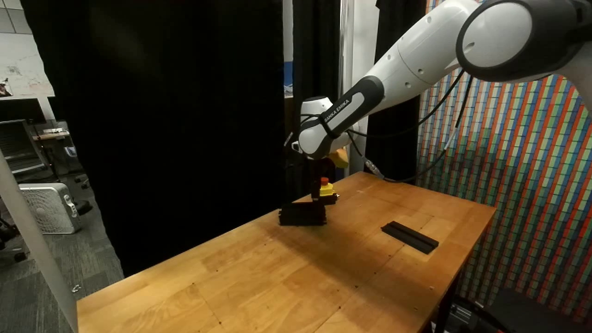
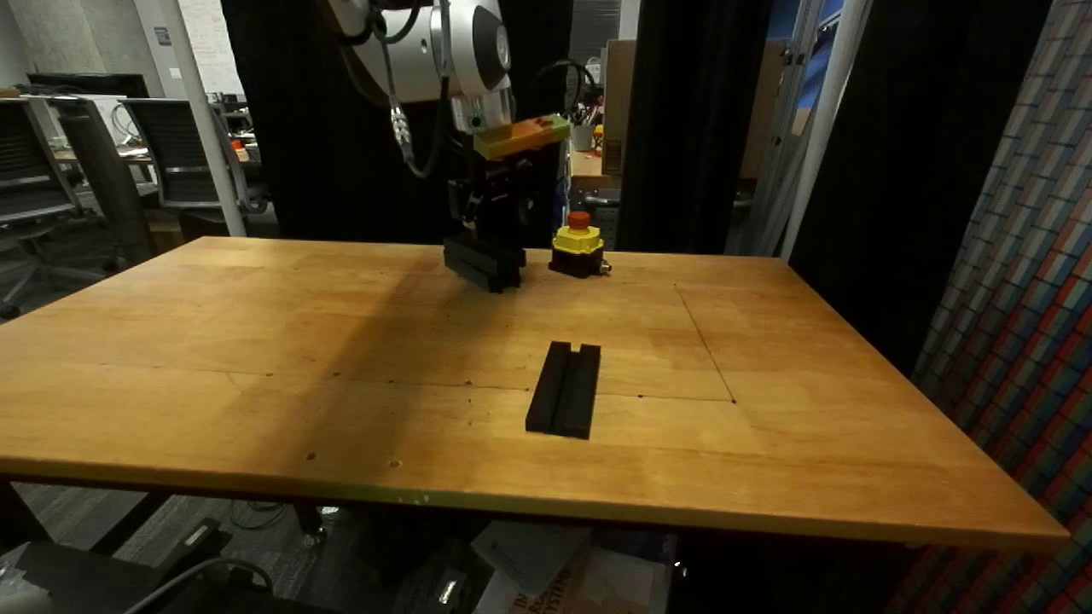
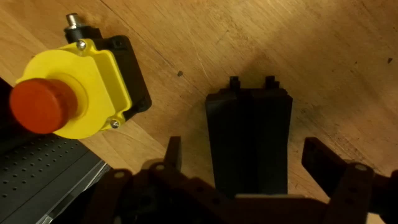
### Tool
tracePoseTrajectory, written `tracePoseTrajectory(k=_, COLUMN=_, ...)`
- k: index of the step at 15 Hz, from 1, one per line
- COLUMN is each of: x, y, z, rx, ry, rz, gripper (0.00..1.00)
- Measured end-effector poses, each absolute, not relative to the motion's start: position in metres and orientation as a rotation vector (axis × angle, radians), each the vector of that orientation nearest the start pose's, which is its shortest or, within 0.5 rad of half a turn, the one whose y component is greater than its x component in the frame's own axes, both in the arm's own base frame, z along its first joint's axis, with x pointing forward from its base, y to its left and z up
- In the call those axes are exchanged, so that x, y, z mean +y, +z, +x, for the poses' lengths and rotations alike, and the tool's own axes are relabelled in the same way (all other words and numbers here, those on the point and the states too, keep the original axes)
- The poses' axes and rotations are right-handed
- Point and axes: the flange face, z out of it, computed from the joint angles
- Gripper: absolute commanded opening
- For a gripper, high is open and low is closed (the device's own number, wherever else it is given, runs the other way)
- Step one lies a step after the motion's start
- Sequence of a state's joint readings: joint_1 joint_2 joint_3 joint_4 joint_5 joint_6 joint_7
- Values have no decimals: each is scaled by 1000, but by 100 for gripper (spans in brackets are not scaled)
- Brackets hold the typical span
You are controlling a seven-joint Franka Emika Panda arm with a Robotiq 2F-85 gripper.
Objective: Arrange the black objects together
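Note:
A stack of black bars sits near the table's far edge in both exterior views (image 1: pixel 303 215) (image 2: pixel 479 263); how many bars it holds is hard to tell. In the wrist view the stack (image 3: pixel 248 140) shows a groove along its top and two small prongs at its far end. Another black grooved bar lies flat and apart from the stack in both exterior views (image 1: pixel 410 237) (image 2: pixel 563 392); it is out of the wrist view. My gripper (image 3: pixel 244 146) is open over the stack, one finger on each side, with wood showing between each finger and the stack.
A yellow box with a red button stands close beside the stack (image 1: pixel 326 189) (image 2: pixel 578 242) (image 3: pixel 77 93). The wooden table (image 2: pixel 256 341) ends just behind both. A black curtain (image 1: pixel 185 138) hangs beyond that edge. A dark perforated surface (image 3: pixel 18 177) shows past the edge.

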State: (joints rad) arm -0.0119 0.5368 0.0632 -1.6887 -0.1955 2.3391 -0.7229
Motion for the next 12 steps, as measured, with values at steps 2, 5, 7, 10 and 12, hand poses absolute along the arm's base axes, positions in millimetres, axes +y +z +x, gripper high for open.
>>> tracePoseTrajectory(k=2, x=22, y=318, z=680, rx=-1368, ry=-136, rz=-2999, gripper=100)
tracePoseTrajectory(k=5, x=5, y=341, z=662, rx=-1200, ry=-138, rz=-3083, gripper=100)
tracePoseTrajectory(k=7, x=-12, y=348, z=645, rx=-1044, ry=-126, rz=-3140, gripper=100)
tracePoseTrajectory(k=10, x=-42, y=348, z=614, rx=-772, ry=-98, rz=-3200, gripper=100)
tracePoseTrajectory(k=12, x=-58, y=344, z=592, rx=-593, ry=-90, rz=-3216, gripper=100)
